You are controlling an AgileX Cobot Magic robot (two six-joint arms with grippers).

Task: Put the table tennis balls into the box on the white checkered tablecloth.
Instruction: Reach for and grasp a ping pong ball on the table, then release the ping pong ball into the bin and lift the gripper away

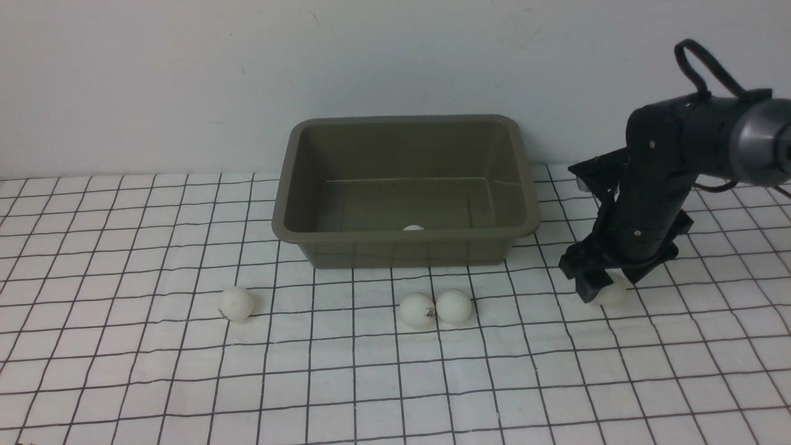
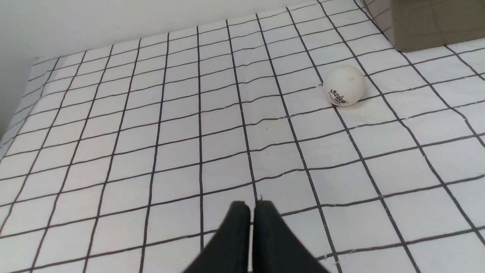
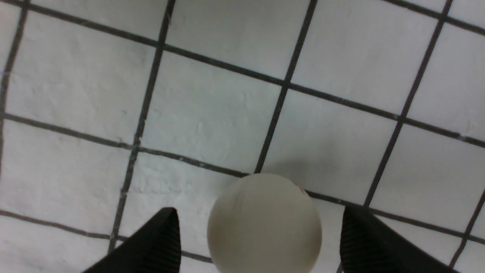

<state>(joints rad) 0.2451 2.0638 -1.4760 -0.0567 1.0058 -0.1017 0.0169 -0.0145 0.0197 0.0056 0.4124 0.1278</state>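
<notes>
The olive-grey box (image 1: 405,252) stands at the back middle of the white checkered tablecloth (image 1: 123,371), and one table tennis ball (image 1: 413,228) peeks over its front rim from inside. Three balls lie on the cloth in front: one alone at the left (image 1: 236,303) and two touching each other (image 1: 418,310) (image 1: 453,306). My right gripper (image 1: 609,285) is down on the cloth to the right of the box. It is open, with another ball (image 3: 264,225) between its fingers, a gap on each side. My left gripper (image 2: 252,206) is shut and empty, low over the cloth, with the lone left ball (image 2: 344,86) ahead of it.
A pale wall runs behind the cloth. A corner of the box (image 2: 435,22) shows at the edge of the left wrist view. The cloth is slightly wrinkled.
</notes>
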